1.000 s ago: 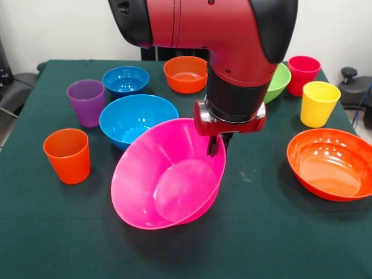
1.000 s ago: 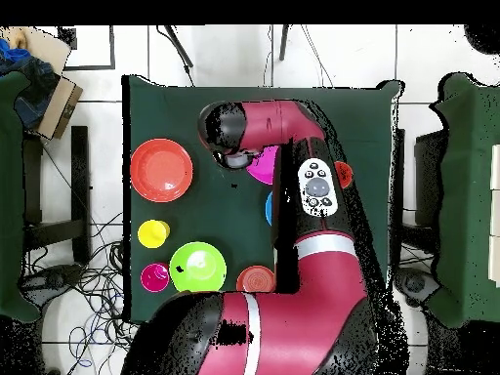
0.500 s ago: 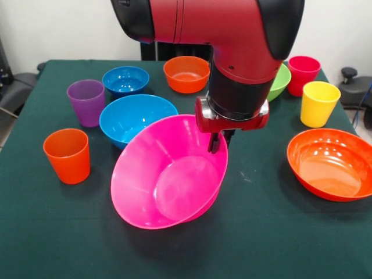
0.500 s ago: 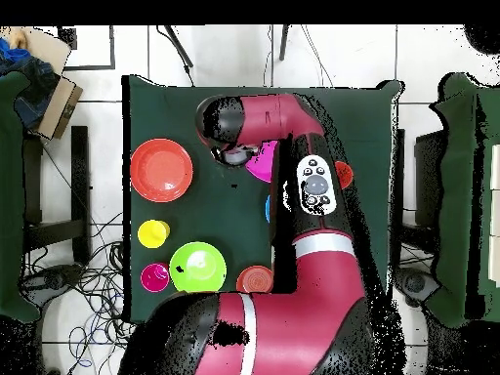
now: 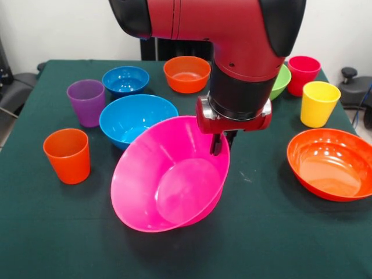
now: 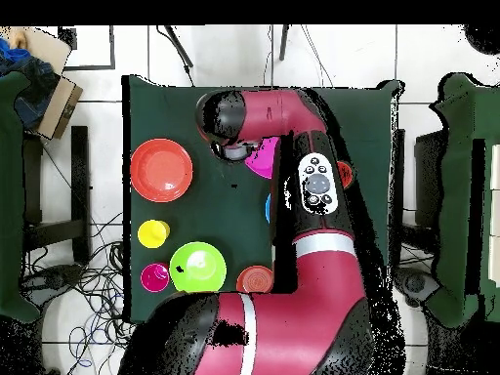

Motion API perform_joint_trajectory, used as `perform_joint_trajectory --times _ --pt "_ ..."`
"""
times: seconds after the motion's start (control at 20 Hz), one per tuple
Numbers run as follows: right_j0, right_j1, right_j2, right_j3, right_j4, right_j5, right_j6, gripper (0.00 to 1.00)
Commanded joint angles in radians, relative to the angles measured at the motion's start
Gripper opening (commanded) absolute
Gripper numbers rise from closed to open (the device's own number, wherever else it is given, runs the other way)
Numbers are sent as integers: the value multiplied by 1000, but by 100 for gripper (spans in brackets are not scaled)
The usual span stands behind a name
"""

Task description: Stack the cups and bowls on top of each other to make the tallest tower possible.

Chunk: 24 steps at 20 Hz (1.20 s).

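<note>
My gripper (image 5: 218,145) is shut on the far right rim of the large pink bowl (image 5: 168,180), which hangs tilted with its opening towards the front camera and its lower edge close to the cloth. From overhead only a slice of the pink bowl (image 6: 262,158) shows beside the arm. Behind it sit a large blue bowl (image 5: 136,116), a small blue bowl (image 5: 125,79) and a small orange bowl (image 5: 186,72). A purple cup (image 5: 86,102) and an orange cup (image 5: 68,155) stand at the left. A green bowl (image 5: 280,81), red cup (image 5: 303,72), yellow cup (image 5: 318,103) and large orange bowl (image 5: 328,165) are at the right.
The table (image 5: 261,232) has a dark green cloth. In the overhead view the arm covers much of the table; the large orange bowl (image 6: 161,170), yellow cup (image 6: 153,233) and green bowl (image 6: 197,267) show beside it. Other tables stand on both sides, with cables on the floor.
The gripper and the pink bowl have shifted slightly to the right in the front view. The bowl stays tilted in the grip, and the other cups and bowls have not moved.
</note>
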Motion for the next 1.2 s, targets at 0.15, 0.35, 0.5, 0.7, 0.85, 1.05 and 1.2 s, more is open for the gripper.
perform_joint_trajectory --times 0.15,0.35,0.5,0.7,0.85,1.05,1.2 --pt "17 4 11 -47 25 110 43 0" --pt "9 7 16 -48 39 111 38 0" --pt "8 6 12 -53 41 109 43 0" --pt "6 -1 6 -36 50 95 51 0" --pt "5 -11 1 -19 57 88 57 0" --pt "2 -10 -2 -15 69 83 64 0" --pt "-2 -20 -4 3 78 75 70 0"
